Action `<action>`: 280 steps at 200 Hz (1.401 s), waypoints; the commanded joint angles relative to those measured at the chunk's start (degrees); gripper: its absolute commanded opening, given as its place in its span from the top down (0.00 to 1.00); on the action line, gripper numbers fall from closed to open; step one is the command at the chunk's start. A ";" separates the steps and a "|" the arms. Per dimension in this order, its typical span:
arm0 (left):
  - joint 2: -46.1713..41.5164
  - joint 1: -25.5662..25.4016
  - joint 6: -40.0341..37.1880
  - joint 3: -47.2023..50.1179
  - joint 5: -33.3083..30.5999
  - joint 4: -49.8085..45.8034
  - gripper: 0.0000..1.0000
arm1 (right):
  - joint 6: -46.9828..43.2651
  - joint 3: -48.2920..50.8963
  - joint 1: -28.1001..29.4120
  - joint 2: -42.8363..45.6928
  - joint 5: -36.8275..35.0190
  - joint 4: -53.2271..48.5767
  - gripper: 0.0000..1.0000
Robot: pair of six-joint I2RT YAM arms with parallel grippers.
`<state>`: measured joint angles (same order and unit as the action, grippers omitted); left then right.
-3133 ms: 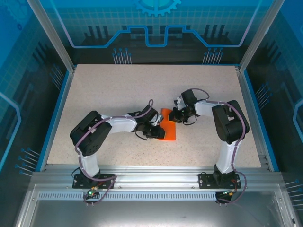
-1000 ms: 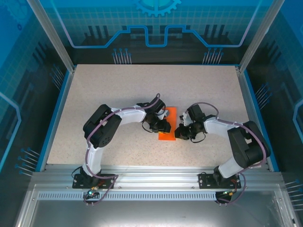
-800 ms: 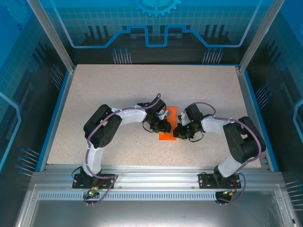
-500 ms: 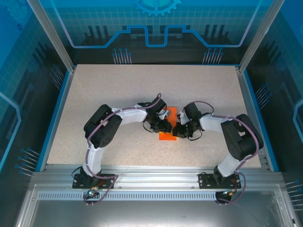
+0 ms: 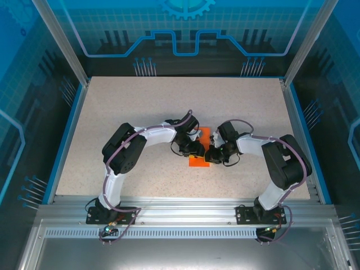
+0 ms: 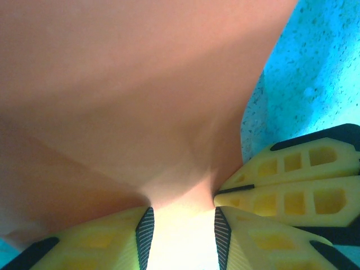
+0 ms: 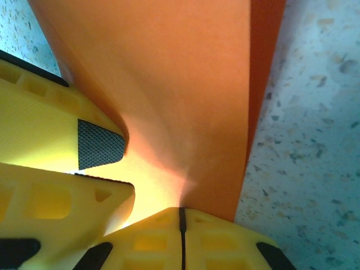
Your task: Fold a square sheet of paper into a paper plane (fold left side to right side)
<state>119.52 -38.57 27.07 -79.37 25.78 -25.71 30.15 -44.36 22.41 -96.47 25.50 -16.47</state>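
Shows a folded strip of orange paper (image 5: 197, 162) lying on the speckled tabletop (image 5: 140, 107), slightly nearer than its middle. Puts the left end effector (image 5: 193, 148) on the paper's left edge and the right end effector (image 5: 211, 154) on its right edge, with the paper's near end bare and flat. Seen from the left wrist, has the left end effector partly spread, ribbed pads (image 6: 145, 228) clearly apart, a raised fold of the paper running up into the gap, and no firm squeeze to be made out. Seen from the right wrist, has the right end effector closed tight, fingertips pressed together on the paper's right edge, pinching a small raised pucker there. Bulges upward around both sets of fingertips; lies flat at the paper's near end.
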 commanded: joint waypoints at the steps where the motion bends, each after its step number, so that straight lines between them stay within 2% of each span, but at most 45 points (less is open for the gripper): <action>1: 0.88 2.08 0.95 -0.28 -1.08 4.80 0.61 | -1.32 1.97 0.09 -3.15 -8.62 -4.89 0.94; 62: -4.45 2.88 0.12 2.38 -0.21 6.55 0.61 | -1.15 2.26 -0.35 -3.11 -8.09 -4.45 0.94; 105: -1.13 2.84 -0.58 0.74 0.17 6.49 0.61 | -1.21 2.17 -0.36 -3.47 -8.11 -4.52 0.94; 171: 4.00 3.77 -2.64 -3.62 -6.14 2.44 0.60 | -2.66 1.58 -0.38 -3.46 -10.67 -7.17 0.94; 280: 10.26 7.36 -1.78 -14.80 -5.22 0.68 0.57 | -3.10 0.68 0.41 -4.63 -11.42 -8.56 0.94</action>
<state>126.54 -32.93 26.48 -90.43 24.05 -24.88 28.23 -45.98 22.39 -97.30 24.01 -18.00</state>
